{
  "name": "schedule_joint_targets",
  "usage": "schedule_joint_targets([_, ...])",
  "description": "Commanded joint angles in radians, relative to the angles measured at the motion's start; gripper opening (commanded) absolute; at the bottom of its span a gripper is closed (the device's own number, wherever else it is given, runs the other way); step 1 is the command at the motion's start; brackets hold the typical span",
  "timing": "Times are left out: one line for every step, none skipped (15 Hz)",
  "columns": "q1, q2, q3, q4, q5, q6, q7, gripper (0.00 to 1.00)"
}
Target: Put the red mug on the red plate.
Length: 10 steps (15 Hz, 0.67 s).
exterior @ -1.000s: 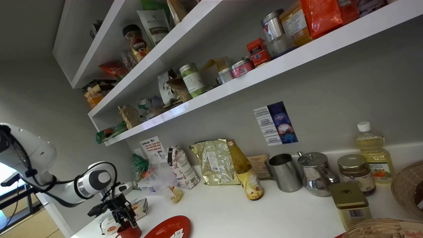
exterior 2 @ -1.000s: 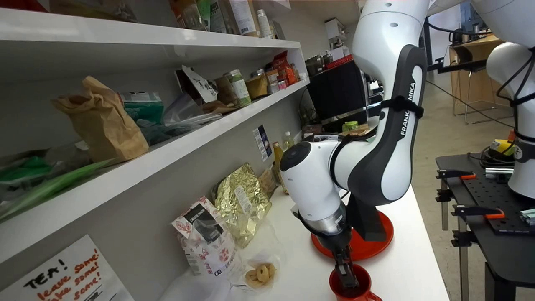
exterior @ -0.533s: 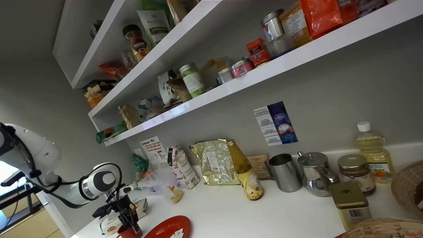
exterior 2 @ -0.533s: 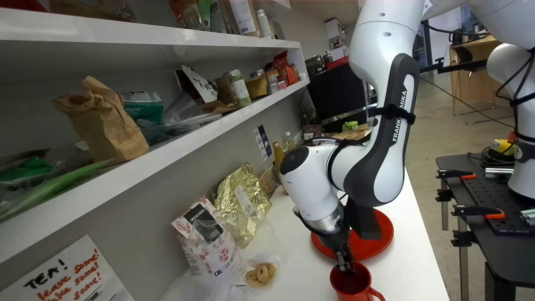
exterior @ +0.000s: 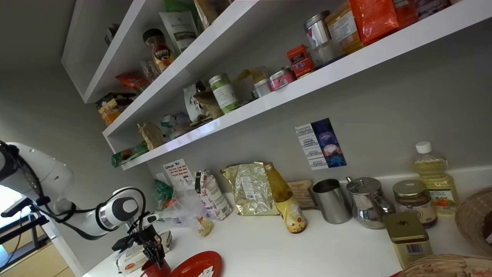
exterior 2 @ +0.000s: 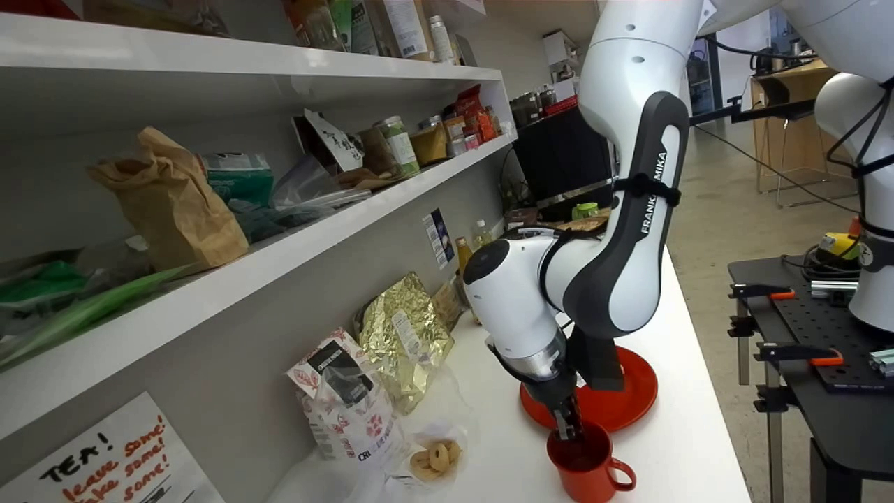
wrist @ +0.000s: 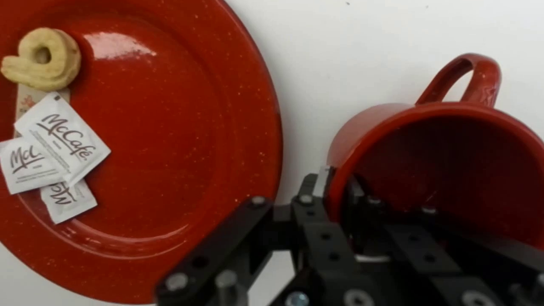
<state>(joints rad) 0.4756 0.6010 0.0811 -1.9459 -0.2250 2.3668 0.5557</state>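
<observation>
The red mug [wrist: 446, 161] has its mouth toward the camera in the wrist view and its handle at the top. My gripper [wrist: 338, 191] is shut on the mug's wall, one finger inside and one outside, on the side facing the plate. In an exterior view the gripper [exterior 2: 569, 423] reaches down into the mug [exterior 2: 590, 482]; whether the mug's base touches the table I cannot tell. Just beside it lies the red plate [wrist: 170, 127], flat on the white table. Both exterior views show the plate, partly behind the arm in one [exterior 2: 632, 402] and cut by the frame edge in the other.
On the plate are a ring-shaped biscuit [wrist: 51, 59] and several McCafé packets [wrist: 63, 136]. A bag of biscuit rings [exterior 2: 436, 460], a paper flour bag [exterior 2: 349, 398] and a gold foil bag [exterior 2: 405, 342] stand along the wall. A shelf edge [exterior 2: 279, 272] runs above them.
The gripper's jaws have come together on the mug's wall. Gripper and mug have shifted a little toward the plate, and the arm has swung with them.
</observation>
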Motion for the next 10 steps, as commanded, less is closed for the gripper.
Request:
schedule_joint_targets([-0.038,-0.036,-0.013,0.022,0.020,-0.026,-0.037,0.02])
schedule_joint_targets([-0.050,-0.047,-0.018,0.025,0.020,-0.026,-0.039,0.02])
schedule_joint_targets([-0.065,-0.062,-0.024,0.024,0.021,-0.026,-0.044,0.02])
schedule_joint_targets([-0.078,-0.077,-0.032,0.022,0.019,-0.024,-0.045,0.02])
schedule_joint_targets([-0.090,-0.090,-0.041,0.020,0.015,-0.023,-0.044,0.02])
schedule_joint_targets([-0.104,-0.106,-0.049,0.012,0.013,-0.020,-0.044,0.02])
schedule_joint_targets([-0.117,-0.118,-0.057,0.004,0.010,-0.017,-0.044,0.02])
schedule_joint_targets([-0.131,-0.131,-0.066,-0.008,0.009,-0.013,-0.045,0.02])
schedule_joint_targets([-0.143,-0.140,-0.073,-0.017,0.008,-0.010,-0.048,0.02])
schedule_joint_targets([-0.158,-0.151,-0.081,-0.034,0.007,-0.004,-0.050,0.02])
